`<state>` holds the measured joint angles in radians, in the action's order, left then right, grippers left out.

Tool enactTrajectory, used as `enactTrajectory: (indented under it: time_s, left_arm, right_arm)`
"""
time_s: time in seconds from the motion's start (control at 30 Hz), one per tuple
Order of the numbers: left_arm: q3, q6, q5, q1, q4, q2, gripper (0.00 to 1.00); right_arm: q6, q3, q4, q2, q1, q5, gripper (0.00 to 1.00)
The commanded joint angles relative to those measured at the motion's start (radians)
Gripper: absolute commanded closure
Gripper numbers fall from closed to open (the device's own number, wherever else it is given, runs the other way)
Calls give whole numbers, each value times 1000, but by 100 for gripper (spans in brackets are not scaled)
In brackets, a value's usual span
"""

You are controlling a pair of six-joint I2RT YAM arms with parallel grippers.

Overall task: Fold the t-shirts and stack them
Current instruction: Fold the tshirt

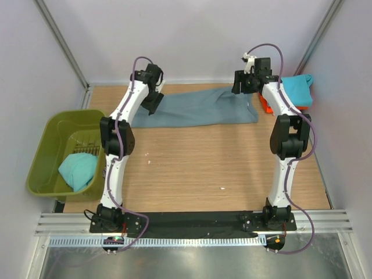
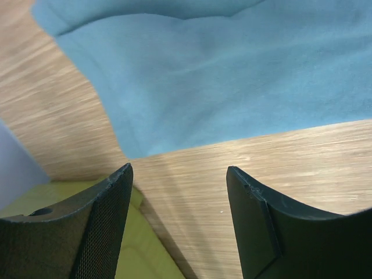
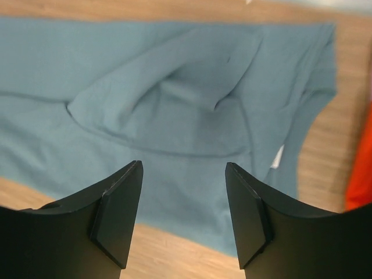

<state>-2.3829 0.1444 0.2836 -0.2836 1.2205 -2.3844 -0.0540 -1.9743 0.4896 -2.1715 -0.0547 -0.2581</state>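
A slate blue-grey t-shirt [image 1: 195, 108] lies folded into a long strip across the far part of the table. My left gripper [image 1: 152, 104] hangs open just above the strip's left end. In the left wrist view the gripper [image 2: 179, 174] has bare wood between its fingers and the t-shirt [image 2: 232, 70] just beyond them. My right gripper [image 1: 243, 88] is open over the strip's right end. Below that gripper [image 3: 183, 168] the t-shirt [image 3: 174, 99] shows a folded-in sleeve and a small white label [image 3: 277, 157]. Neither gripper holds anything.
An olive-green tub [image 1: 49, 136] at the table's left holds a crumpled turquoise t-shirt [image 1: 78, 170]. At the back right a turquoise t-shirt [image 1: 297, 90] rests on an orange plastic container. White walls close in behind and at both sides.
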Motion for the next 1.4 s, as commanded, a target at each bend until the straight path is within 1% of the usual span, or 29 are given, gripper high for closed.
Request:
enactTrajectory:
  time_s: [0.0,0.07,0.2,0.3,0.43,0.63,0.8,0.83,0.9,0.93,0.97,1.03,1.23,1.37]
  left_arm:
    - [16,-23,-55,32,30,-38,33]
    - [27,-20,-87,35,31,-50,33]
    - [63,-32,-106,41,40,-68,34]
    - [83,-39,-110,53,39,-82,33]
    - [106,-43,-106,67,47,-102,33]
    - [119,-55,-95,83,47,-127,34]
    - [126,-60,-92,92,50,-142,34]
    - [126,-60,-93,92,56,-142,33]
    - [154,-60,-98,95,60,-124,34]
    - [168,-62,-104,93,62,-110,34]
    - [203,-62,-106,95,59,-95,34]
    - [238,-68,-110,96,59,-44,34]
    - [352,-71,-153,95,82,63,34]
    - [347,-74,-179,95,67,125,36]
  right_arm:
    - [52,102,44,29,10,-96,35]
    - [23,123,61,29,21,-99,35]
    - [6,129,69,15,44,-79,34]
    - [-1,121,69,-2,93,-67,34]
    - [-26,126,70,-25,107,-53,34]
    - [-56,178,86,-44,119,-49,34]
    - [-89,210,119,-51,121,-90,39]
    - [-90,216,127,-48,121,-90,41]
    - [-93,241,130,-39,124,-87,60]
    - [-92,256,132,-33,127,-87,80]
    - [-87,267,132,-22,131,-84,87]
    - [-87,288,139,-10,147,-79,99]
    - [-86,347,145,53,176,-52,99]
    - [-95,371,152,78,185,-20,98]
